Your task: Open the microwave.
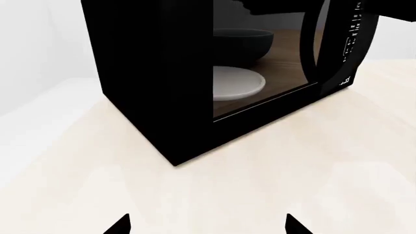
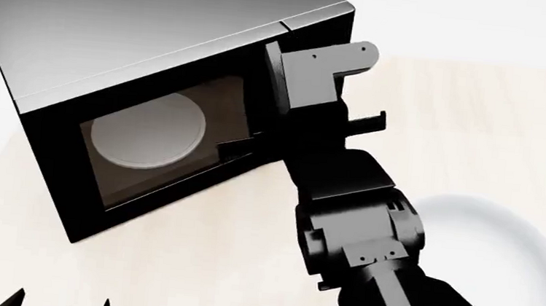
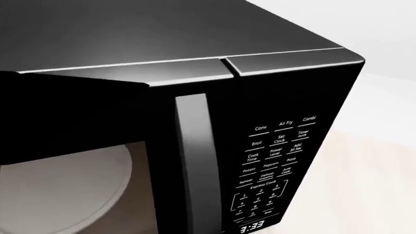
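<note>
On the pale, wood-grained counter (image 2: 470, 125) stands one microwave (image 2: 165, 35), a large black box with sharp edges and a smooth top that shows a grey sheen in the head view. Its door has a glass window, and through it one round white turntable (image 2: 148, 130) lies flat on the brown floor of the cavity. A single vertical handle (image 3: 195, 161), a dark grey satin bar, runs down the door's edge beside the keypad (image 3: 273, 165). The keypad's white labels read Conv, Air Fry, Combi, Broil, Set Clock, Timer, Cook Time, Power Level, Add 30 Sec, Potato, Popcorn, Pizza, Reheat, Defrost, Auto Cook and Express Cook, above a number pad; the clock (image 3: 252, 226) shows 3:33.

The right gripper (image 2: 299, 137), grey and black with angular plates, is at the microwave's front by the handle; whether it clasps anything cannot be told. The left gripper (image 1: 206, 225) hangs near the counter with its two black fingertips spread apart, holding nothing. One white round bowl (image 2: 499, 258) sits on the counter, right of the arm.
</note>
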Motion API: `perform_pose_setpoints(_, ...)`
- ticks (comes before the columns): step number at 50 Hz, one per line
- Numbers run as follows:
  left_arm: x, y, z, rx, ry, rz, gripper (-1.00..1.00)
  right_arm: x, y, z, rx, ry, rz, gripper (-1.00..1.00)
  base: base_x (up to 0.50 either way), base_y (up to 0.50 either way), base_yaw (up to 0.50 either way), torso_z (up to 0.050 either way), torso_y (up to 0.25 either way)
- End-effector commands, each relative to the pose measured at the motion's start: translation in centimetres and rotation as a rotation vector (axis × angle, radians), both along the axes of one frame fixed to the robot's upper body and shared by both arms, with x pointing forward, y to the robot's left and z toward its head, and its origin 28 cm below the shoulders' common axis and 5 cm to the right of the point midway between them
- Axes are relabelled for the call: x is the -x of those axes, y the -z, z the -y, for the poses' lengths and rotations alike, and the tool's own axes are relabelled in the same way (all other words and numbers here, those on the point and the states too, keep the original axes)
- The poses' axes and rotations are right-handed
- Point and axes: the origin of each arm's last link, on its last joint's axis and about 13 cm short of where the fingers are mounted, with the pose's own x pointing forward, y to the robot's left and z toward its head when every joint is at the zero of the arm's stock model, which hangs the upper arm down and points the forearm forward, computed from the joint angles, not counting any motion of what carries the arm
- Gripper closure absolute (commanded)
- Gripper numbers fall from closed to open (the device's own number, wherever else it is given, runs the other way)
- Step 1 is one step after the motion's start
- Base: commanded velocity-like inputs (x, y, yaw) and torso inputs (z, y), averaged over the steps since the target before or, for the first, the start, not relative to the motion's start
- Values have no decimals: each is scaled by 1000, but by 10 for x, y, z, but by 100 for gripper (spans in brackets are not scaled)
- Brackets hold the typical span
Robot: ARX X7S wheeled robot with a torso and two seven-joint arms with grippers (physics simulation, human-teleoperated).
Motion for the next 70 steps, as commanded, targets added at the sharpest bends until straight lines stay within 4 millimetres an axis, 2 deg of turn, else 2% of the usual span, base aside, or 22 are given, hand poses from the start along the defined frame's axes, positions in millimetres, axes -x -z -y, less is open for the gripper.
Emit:
perform_pose_setpoints(1,0,0,0,0,-1,-1,-100,0,-1,-2,-8,-12,5,100,0,0,0,0,0)
perform_pose_setpoints(13,-1,0,0,1,-1,0,-100,0,-2,-2,-20,-22,6,100,0,0,0,0,0)
perform_pose_setpoints(26,0,0,0,1,-1,-1,-100,13,4,-1,-47,-34,9,100,0,0,0,0,0)
perform_pose_setpoints(45,-1,0,0,2,-2,-2,-100,51,-12,-11,-88,-109,52,100,0,0,0,0,0)
perform_pose_setpoints(58,-1,0,0,5,-6,-5,-100,73,-8,-8,-96,-99,82,100,0,0,0,0,2)
perform_pose_setpoints(70,-1,1,0,6,-6,-5,-100,99,-13,-11,-144,-128,112,100,0,0,0,0,2)
